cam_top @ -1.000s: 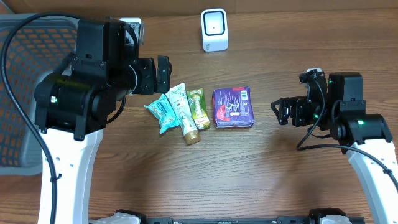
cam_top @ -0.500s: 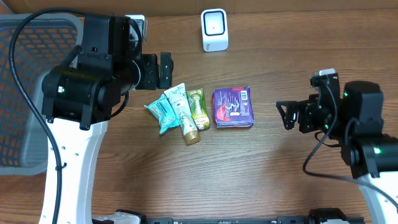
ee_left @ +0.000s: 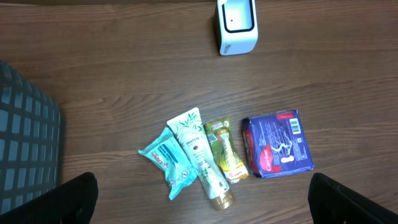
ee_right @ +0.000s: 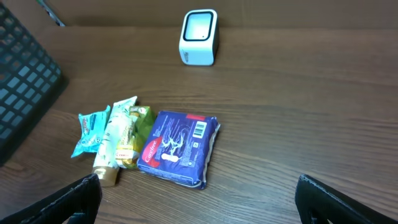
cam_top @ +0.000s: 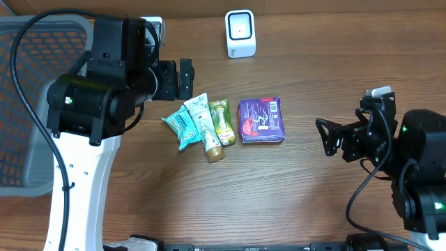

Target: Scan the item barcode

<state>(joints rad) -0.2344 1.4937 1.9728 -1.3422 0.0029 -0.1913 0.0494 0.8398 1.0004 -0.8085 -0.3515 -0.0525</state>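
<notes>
Four items lie together mid-table: a purple pack [cam_top: 261, 120], a yellow-green sachet [cam_top: 222, 122], a white tube with a gold cap [cam_top: 207, 129] and a teal packet [cam_top: 180, 125]. The white scanner [cam_top: 240, 33] stands at the back. My left gripper [cam_top: 185, 79] hovers open just behind the teal packet and holds nothing. My right gripper [cam_top: 327, 138] is open and empty, well right of the purple pack. The right wrist view shows the purple pack [ee_right: 179, 147] with a barcode [ee_right: 200, 129] on top. In the left wrist view the tube [ee_left: 200, 154] lies between my spread fingers [ee_left: 74, 200].
A grey mesh basket [cam_top: 21, 160] fills the left edge of the table, under the left arm. A white block [cam_top: 155, 29] sits on the left arm's wrist. Bare wood lies between the purple pack and the right gripper.
The right arm has risen and moved slightly to the right, away from the items. The left arm shifted slightly right, then held still. Both grippers stayed open.
</notes>
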